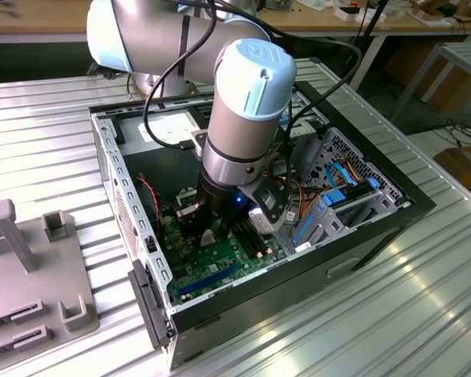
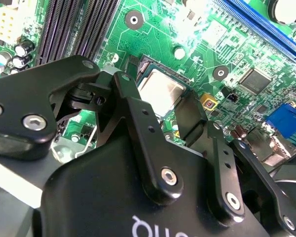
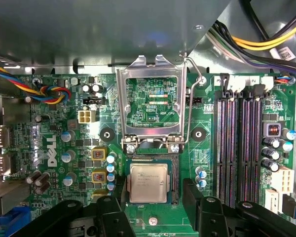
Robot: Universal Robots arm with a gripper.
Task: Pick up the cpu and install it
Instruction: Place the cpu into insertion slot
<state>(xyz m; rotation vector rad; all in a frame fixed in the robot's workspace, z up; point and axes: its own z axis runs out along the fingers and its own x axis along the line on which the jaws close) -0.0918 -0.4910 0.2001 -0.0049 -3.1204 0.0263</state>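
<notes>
The cpu (image 3: 148,182) (image 2: 160,91), a small square chip with a pale silver top, lies flat in the black-framed socket (image 3: 174,183) on the green motherboard (image 3: 203,148). My gripper (image 3: 154,186) (image 2: 158,96) hangs just above it, open, with one black finger (image 3: 117,190) (image 2: 130,98) on each side of the chip. In the first wrist view a thin gap shows between each finger and the chip's edges. The socket's metal load plate (image 3: 149,74) stands flipped open beyond the chip, its lever (image 3: 191,98) raised. In the exterior view the gripper (image 1: 218,229) reaches down inside the computer case (image 1: 114,169).
Black memory slots (image 3: 237,148) run beside the socket. Coloured cables (image 3: 44,91) and capacitors (image 3: 66,136) crowd the other side. Case walls and a drive cage (image 1: 341,184) ring the arm. A grey fixture plate (image 1: 31,275) lies outside the case at the exterior view's left.
</notes>
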